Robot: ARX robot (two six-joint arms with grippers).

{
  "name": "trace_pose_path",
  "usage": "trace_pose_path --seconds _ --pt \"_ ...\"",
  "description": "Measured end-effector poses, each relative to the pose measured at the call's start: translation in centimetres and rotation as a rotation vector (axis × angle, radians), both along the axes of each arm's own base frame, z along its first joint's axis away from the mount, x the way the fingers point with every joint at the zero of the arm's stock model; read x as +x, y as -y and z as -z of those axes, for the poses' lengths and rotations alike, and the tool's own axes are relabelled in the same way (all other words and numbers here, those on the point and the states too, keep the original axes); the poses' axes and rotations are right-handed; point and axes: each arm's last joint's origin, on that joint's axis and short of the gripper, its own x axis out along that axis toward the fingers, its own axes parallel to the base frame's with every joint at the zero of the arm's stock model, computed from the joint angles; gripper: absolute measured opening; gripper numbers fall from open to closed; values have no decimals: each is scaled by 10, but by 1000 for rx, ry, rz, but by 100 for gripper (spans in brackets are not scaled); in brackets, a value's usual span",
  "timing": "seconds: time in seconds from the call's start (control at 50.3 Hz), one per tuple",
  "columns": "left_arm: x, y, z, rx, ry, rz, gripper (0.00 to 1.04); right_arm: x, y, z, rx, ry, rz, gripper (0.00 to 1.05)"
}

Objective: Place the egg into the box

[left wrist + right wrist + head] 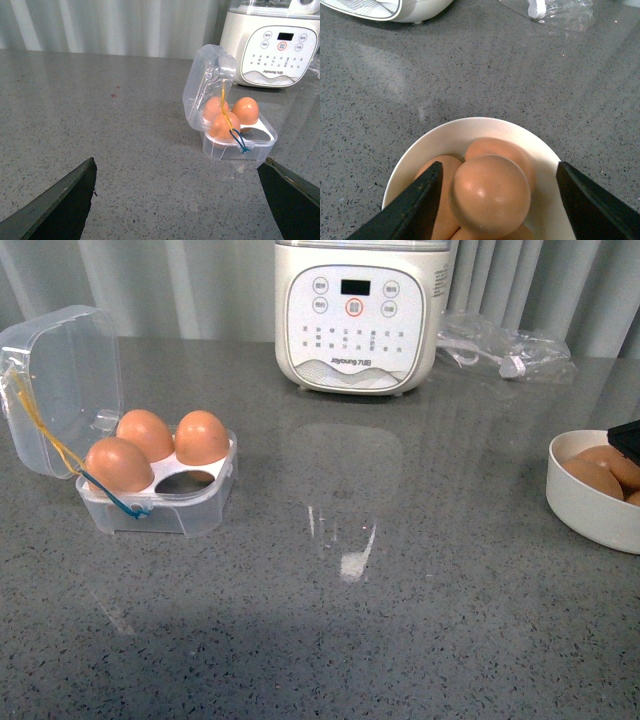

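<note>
The clear box (150, 502) stands open at the left of the table, lid (62, 370) tilted back, with three brown eggs in its white tray and one front hole empty (188, 480). It also shows in the left wrist view (239, 146). My left gripper (177, 200) is open, low over the table, short of the box. My right gripper (500, 200) is open over the white bowl (470, 131), its fingers either side of the topmost egg (490, 195). Only a black tip of it (627, 438) shows in the front view.
A white egg cooker (355, 315) stands at the back centre. A crumpled clear plastic bag (505, 348) lies at the back right. The white bowl (580, 508) with several brown eggs sits at the right edge. Grey curtains hang behind the table.
</note>
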Motion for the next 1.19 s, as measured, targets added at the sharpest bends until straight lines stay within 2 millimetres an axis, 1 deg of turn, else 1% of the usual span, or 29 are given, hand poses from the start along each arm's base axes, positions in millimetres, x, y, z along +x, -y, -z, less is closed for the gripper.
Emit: trace_pose_path --seconds 0.099,0.179,0.199,0.358,0.437,0.557,0.596,0.636,0.696,0.735,0.795,0.815,0.855,0.914,1.014,1.193 --pt "0 0 0 0 0 0 98 0 0 0 2 0 1 54" --pt "0 0 0 0 0 0 98 0 -1 0 6 -6 -1 41" --pt "0 0 0 0 0 0 98 -1 -1 0 7 -6 -2 40" --pt "0 0 0 0 0 0 98 -5 -5 -6 26 -17 -1 39" --pt "0 0 0 0 0 0 98 -6 -7 -11 45 -19 -3 39" --pt "0 0 0 0 0 0 98 -7 -13 -28 92 -8 -18 39" --pt "0 0 0 0 0 0 98 -7 -17 -38 119 3 -32 39" --pt "0 0 0 0 0 0 98 -6 -25 -55 165 30 -61 39" --pt "0 0 0 0 0 0 98 -5 -39 -72 214 52 -107 39" --pt "0 0 0 0 0 0 98 -3 -51 -80 248 47 -151 39" --pt "0 0 0 0 0 0 98 1 -73 -86 283 21 -220 39" --pt "0 0 0 0 0 0 98 3 -83 -86 291 10 -249 39" --pt "0 0 0 0 0 0 98 5 -97 -85 298 -7 -286 39" --pt "0 0 0 0 0 0 98 14 -127 -79 308 -53 -356 39" --pt "0 0 0 0 0 0 98 21 -161 -69 302 -107 -428 39" --pt "0 0 0 0 0 0 98 23 -197 -57 262 -145 -516 39"
